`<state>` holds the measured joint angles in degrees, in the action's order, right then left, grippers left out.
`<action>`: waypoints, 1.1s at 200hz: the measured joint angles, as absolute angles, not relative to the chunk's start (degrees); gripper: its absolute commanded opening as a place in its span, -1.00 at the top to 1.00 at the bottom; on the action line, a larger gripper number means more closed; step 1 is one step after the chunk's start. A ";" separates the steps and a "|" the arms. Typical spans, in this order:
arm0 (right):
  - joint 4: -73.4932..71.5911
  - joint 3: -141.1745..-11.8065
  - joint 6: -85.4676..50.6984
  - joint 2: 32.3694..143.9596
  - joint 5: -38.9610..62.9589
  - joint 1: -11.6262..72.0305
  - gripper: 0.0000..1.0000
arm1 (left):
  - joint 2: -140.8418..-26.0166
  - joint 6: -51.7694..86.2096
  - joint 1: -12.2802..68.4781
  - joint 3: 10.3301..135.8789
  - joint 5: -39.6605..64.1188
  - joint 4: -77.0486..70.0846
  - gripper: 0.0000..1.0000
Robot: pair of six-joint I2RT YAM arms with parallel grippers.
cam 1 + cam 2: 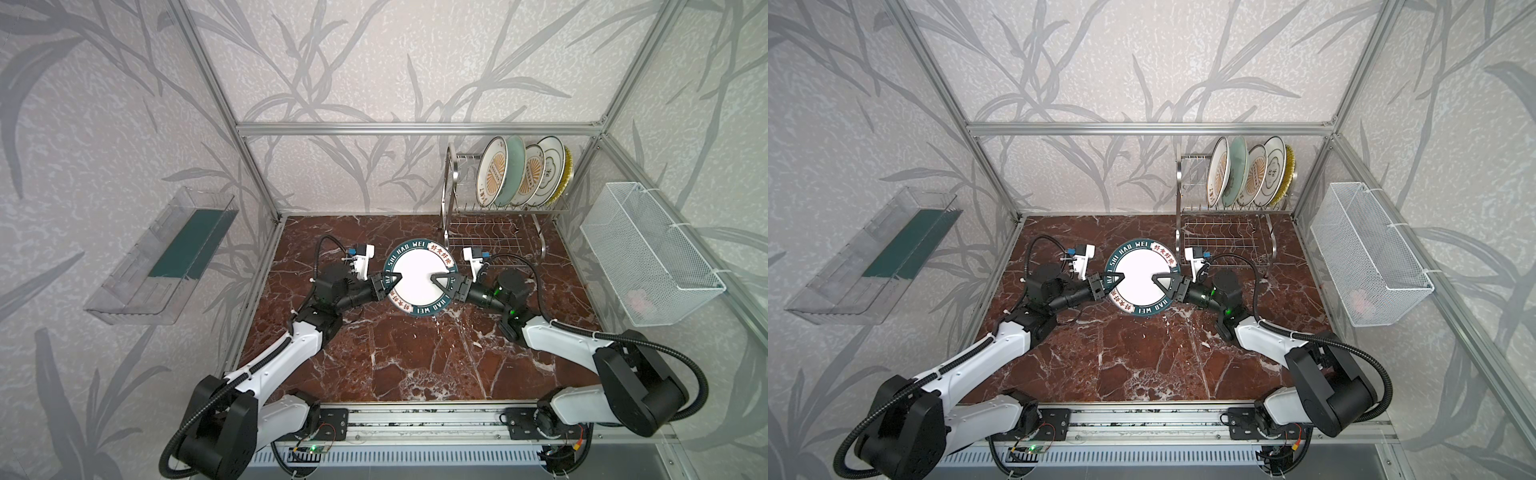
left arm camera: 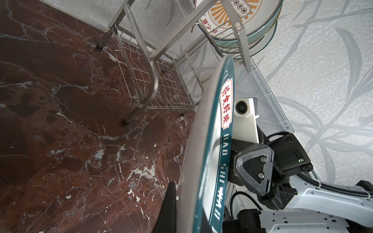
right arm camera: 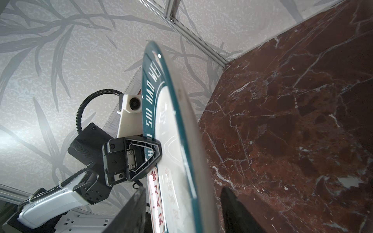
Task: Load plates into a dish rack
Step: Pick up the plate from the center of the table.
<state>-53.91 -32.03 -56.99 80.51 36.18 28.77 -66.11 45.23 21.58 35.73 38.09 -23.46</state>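
Currently the teal-lettered plate [image 1: 417, 291] hangs between both grippers: the left gripper [image 1: 392, 279] pinches one rim in its jaws; the right gripper [image 1: 437, 279] straddles the opposite rim, and I cannot tell whether its jaws press.

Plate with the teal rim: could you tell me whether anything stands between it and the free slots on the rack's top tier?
Nothing visible stands between the plate and the rack. The free slots sit beside the rack's own arched side frame, which the plate should clear.
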 measured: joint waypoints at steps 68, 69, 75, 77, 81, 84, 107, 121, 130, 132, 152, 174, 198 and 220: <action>-58.98 -32.16 -59.57 82.17 36.56 28.95 -0.01 | -66.08 45.60 21.19 35.75 37.08 -25.76 1.00; -59.09 -32.18 -59.64 82.17 36.56 28.95 -0.01 | -66.08 45.63 21.19 35.73 37.08 -25.82 1.00; -59.51 -32.23 -59.90 82.28 36.60 28.95 -0.01 | -66.22 45.69 21.19 35.73 37.08 -26.15 1.00; -59.70 -32.27 -60.01 82.30 36.60 28.95 0.00 | -66.24 45.71 21.17 35.75 37.10 -26.24 1.00; -59.94 -32.34 -60.03 82.37 36.60 28.95 0.00 | -66.43 45.87 21.12 35.75 37.12 -26.61 1.00; -60.16 -32.45 -60.23 82.43 36.62 28.95 0.01 | -66.54 45.95 21.10 35.75 37.12 -26.81 1.00; -60.97 -32.95 -60.84 82.74 36.58 28.93 0.05 | -67.88 46.96 20.93 35.75 37.54 -29.06 1.00; -61.47 -32.95 -61.28 82.98 36.53 28.88 0.07 | -68.27 47.37 20.93 35.75 37.60 -29.85 1.00; -61.67 -33.01 -61.54 83.11 36.53 28.88 0.09 | -68.49 47.57 20.93 35.75 37.63 -30.39 1.00; -61.73 -33.04 -61.49 83.13 36.53 28.88 0.10 | -68.55 47.62 20.93 35.75 37.65 -30.50 1.00; -62.00 -33.08 -61.87 83.33 36.53 28.88 0.17 | -69.08 48.05 20.93 35.75 37.85 -31.48 1.00; -61.91 -33.28 -62.19 83.35 36.53 28.84 0.31 | -69.63 48.56 20.93 35.75 38.37 -32.60 1.00; -61.95 -33.39 -62.46 83.61 36.47 28.77 0.45 | -69.91 48.80 20.88 35.81 39.03 -33.52 1.00; -61.93 -33.41 -62.48 83.66 36.40 28.77 0.60 | -69.95 49.08 20.88 35.90 39.33 -33.80 1.00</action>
<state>-61.93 -33.41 -62.48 83.66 36.40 28.77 -69.95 49.08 20.88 35.90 39.33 -33.80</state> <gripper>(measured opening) 0.236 0.077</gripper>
